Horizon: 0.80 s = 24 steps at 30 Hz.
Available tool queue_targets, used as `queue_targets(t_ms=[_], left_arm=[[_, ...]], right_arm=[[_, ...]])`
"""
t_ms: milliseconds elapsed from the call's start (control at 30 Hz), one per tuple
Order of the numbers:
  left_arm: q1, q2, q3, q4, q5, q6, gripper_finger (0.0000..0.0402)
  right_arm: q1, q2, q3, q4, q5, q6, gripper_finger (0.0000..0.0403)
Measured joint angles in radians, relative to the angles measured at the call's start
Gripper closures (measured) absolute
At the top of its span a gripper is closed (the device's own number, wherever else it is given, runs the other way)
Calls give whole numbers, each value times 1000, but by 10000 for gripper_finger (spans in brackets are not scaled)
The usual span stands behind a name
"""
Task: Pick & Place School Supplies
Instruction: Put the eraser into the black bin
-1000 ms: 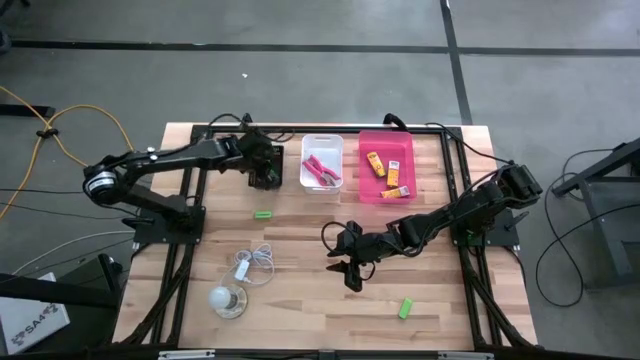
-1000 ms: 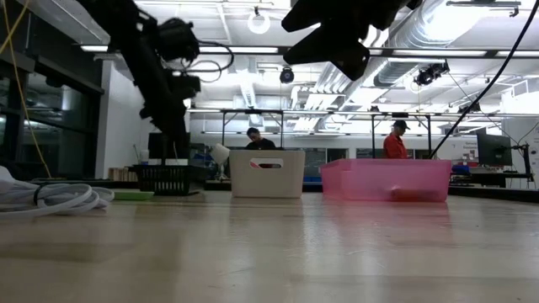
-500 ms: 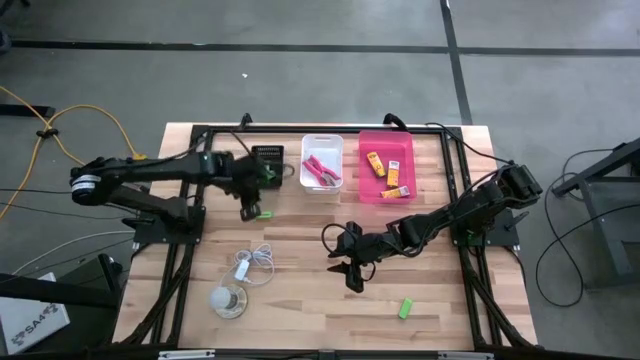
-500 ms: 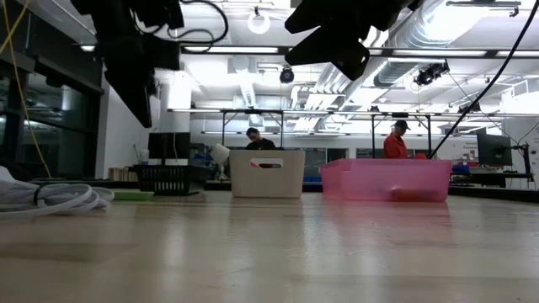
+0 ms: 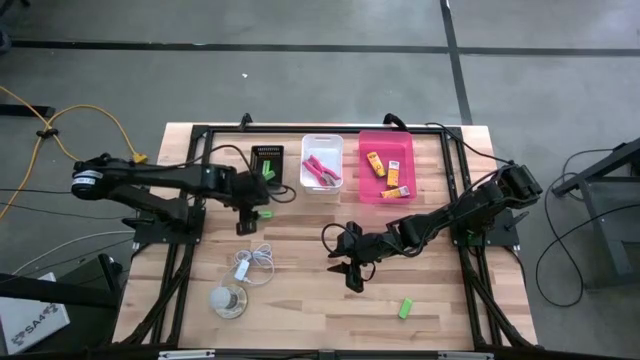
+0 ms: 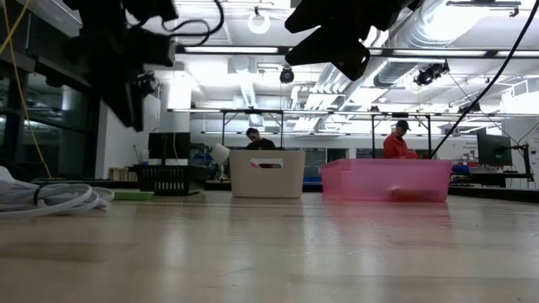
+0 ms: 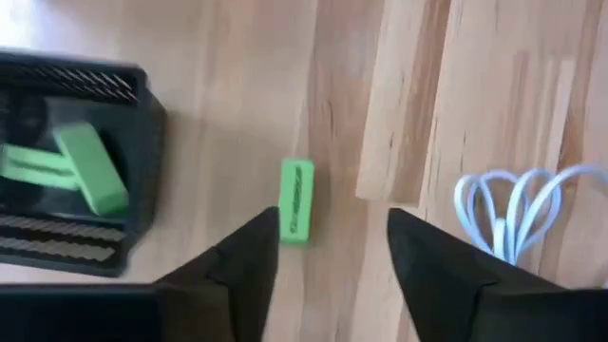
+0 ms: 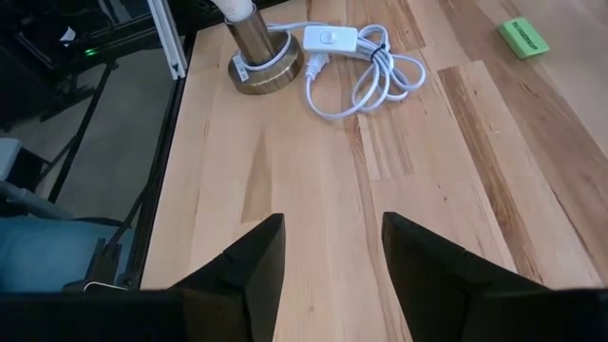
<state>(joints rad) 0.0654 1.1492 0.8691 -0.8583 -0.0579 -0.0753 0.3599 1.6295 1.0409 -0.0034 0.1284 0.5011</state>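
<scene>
Right now the left gripper (image 7: 328, 271) hangs over the table w/ fingers spread, holding nothing; a green piece (image 7: 296, 200) lies just ahead of its tips, flat on the wood. Black basket (image 7: 142, 171) w/ two more green pieces (image 7: 90, 168) sits off to one side. Right gripper (image 8: 328, 261) waits mid-table, fingers apart, empty; white cord (image 8: 356, 66) well ahead of it.

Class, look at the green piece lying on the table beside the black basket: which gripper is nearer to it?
Left. The left gripper hangs right over the green piece, fingers open. The right gripper waits open mid-table, well away from it.
</scene>
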Motion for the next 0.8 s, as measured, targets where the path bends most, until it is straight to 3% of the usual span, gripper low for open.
queue_targets(t_ms=[233, 800], left_arm=[[-5, 0, -103, -4, -57, -6, 162], [-23, 0, -231, 196, -70, 101, 159]], right_arm=[[0, 0, 0, 0, 0, 3, 237], [0, 0, 0, 0, 0, 9, 237]])
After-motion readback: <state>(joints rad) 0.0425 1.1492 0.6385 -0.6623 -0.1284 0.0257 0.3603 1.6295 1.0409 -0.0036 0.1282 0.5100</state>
